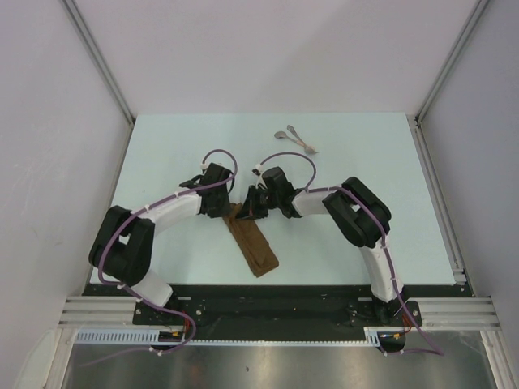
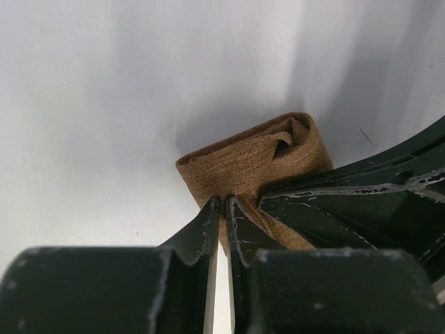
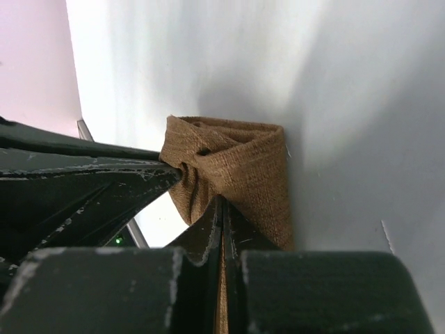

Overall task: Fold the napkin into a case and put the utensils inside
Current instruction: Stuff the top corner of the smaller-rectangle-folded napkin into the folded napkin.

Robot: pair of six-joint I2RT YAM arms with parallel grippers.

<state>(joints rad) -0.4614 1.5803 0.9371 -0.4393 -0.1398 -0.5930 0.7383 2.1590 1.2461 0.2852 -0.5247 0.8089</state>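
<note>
The brown napkin lies folded into a long narrow strip at the table's near middle, running diagonally. Its far end is lifted and bunched between both grippers. My left gripper is shut on one edge of that end; in the left wrist view the cloth rises from my closed fingertips. My right gripper is shut on the other edge; the cloth folds over above its tips. Each wrist view shows the other gripper's fingers pinching alongside. Two silvery utensils lie crossed at the far middle of the table.
The pale table is walled by white panels on the left, right and back. A metal rail runs along the right edge. The arm bases sit on a black bar at the near edge.
</note>
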